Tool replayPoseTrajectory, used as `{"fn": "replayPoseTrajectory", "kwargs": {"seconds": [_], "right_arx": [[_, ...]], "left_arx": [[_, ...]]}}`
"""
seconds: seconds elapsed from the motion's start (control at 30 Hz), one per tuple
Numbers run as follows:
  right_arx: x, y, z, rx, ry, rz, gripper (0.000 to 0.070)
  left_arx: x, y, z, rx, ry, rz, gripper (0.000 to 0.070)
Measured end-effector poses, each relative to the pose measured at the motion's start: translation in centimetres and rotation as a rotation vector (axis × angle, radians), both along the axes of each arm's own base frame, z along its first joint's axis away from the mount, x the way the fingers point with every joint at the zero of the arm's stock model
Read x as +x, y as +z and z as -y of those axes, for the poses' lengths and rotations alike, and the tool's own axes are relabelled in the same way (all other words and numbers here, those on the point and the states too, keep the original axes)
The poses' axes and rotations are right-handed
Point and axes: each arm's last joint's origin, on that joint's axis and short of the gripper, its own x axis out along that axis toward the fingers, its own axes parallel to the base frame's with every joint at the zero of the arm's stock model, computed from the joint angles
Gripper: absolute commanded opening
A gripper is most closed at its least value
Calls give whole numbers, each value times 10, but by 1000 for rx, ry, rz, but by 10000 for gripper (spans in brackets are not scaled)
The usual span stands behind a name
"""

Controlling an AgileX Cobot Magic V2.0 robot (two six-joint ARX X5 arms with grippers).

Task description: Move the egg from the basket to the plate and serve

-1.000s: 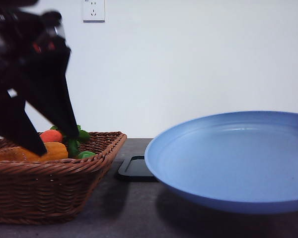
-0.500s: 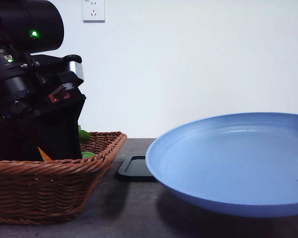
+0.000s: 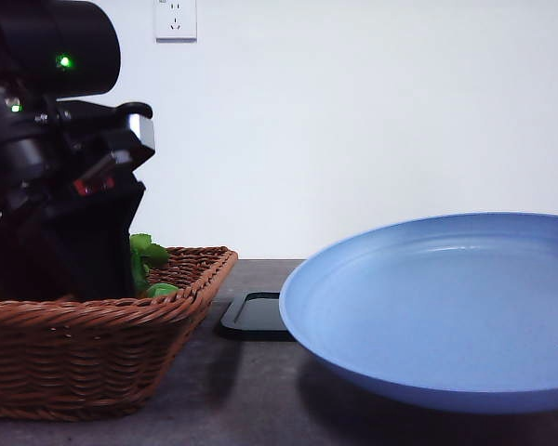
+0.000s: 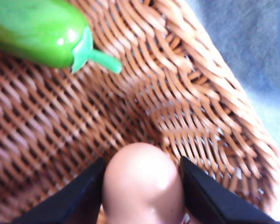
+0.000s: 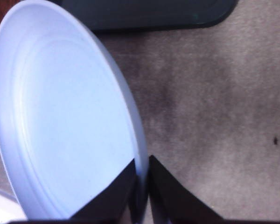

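A rough brown wicker weave is being shown by the basket (image 4: 186,93). A smooth, faintly shiny pinkish shell is being shown by the egg (image 4: 142,184), a glossy plastic sheen by the green vegetable (image 4: 39,32). A matt light-blue finish is being shown by the plate (image 3: 437,307), a dull, mottled grey surface by the tabletop (image 5: 214,102).

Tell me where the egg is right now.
In the left wrist view the egg sits between the left end effector's fingers, inside the basket near its wall, with a green vegetable further off.
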Motion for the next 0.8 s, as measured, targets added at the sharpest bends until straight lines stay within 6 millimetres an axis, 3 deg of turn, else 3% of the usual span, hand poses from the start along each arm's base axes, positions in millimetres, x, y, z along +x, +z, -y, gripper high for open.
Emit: {"fn": "replayPoseTrajectory", "kwargs": {"seconds": [0.13,0.27,0.5,0.8], "right_arx": [[0,0,0,-1,0,0,0],[0,0,0,-1,-1,1,0],[12,-4,-5,80,26,-13,0],[26,-20,-13,239,105,-151,0]], "left_arx": [[5,20,3,7,-13,-2,153],[15,53,10,-19,-17,42,153],[25,112,31,-201,-86,169,154],[-7,121,76,-261,-292,228,157]]}}
